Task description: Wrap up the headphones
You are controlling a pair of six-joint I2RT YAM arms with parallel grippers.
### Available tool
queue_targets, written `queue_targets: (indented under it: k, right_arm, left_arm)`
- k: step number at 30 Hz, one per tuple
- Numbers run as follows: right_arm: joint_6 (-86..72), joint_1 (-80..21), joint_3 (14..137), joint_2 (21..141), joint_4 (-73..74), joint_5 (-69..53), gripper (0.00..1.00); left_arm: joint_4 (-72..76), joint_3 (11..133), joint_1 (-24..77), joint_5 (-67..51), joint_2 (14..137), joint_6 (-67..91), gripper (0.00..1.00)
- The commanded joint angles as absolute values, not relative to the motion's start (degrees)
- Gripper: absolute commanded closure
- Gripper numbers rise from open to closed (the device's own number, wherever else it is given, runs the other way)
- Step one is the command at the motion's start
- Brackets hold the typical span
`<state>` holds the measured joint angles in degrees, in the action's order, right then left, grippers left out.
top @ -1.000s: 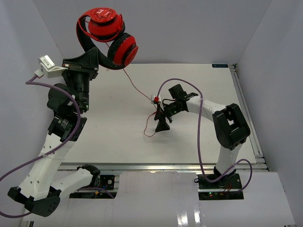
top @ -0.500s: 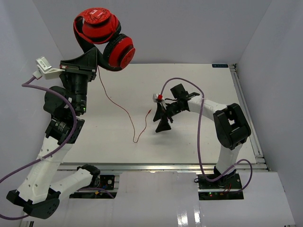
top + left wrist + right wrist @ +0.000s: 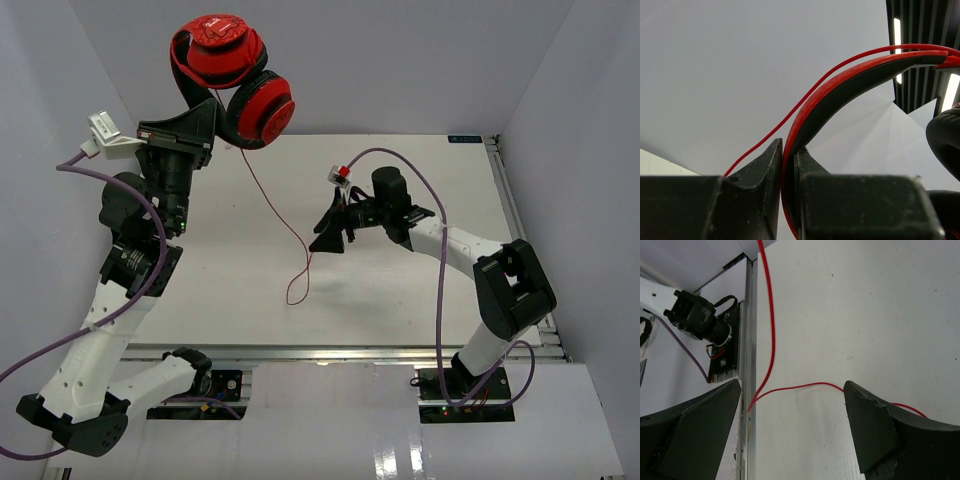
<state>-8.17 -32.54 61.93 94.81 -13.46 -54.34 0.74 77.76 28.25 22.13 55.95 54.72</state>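
The red headphones [image 3: 235,75] hang high above the table's back left, with one ear cup above the other. My left gripper [image 3: 207,112] is shut on their black-and-red headband [image 3: 850,85], which is pinched between the jaws of that gripper [image 3: 789,150]. The thin red cord [image 3: 272,205] drops from the cups to a loop low over the table. My right gripper [image 3: 326,232] is open near mid-table, just right of the cord. In the right wrist view the cord [image 3: 771,315] runs down and across between the spread fingers [image 3: 875,430] of that gripper [image 3: 792,385], beyond the tips.
The white table [image 3: 400,290] has a metal rail [image 3: 522,240] along its right side and another along its near edge [image 3: 751,340]. Purple robot cables [image 3: 440,300] trail along both arms. White walls close in on three sides.
The cord ran to my right gripper and still hangs close to its open fingers. The right arm has stretched leftward and risen. The left arm shifted the headphones slightly.
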Motion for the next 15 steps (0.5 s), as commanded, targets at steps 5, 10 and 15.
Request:
queue_targets:
  k: [5, 10, 15]
  right_arm:
    - [-25.04, -35.24, 67.92, 97.07, -25.04, -52.43, 0.1]
    - [-22.61, -38.56, 73.53, 99.85, -21.42, -49.37, 0.1]
    - [-18.2, -39.38, 76.46, 100.46, -16.01, -38.89, 0.1]
  left_arm:
    - [2.55, 80.97, 28.21, 20.3, 56.57, 57.1, 1.0]
    - [2.21, 81.12, 28.21, 20.39, 56.53, 57.12, 1.0]
    - [1.67, 81.12, 28.21, 20.39, 55.99, 57.04, 1.0]
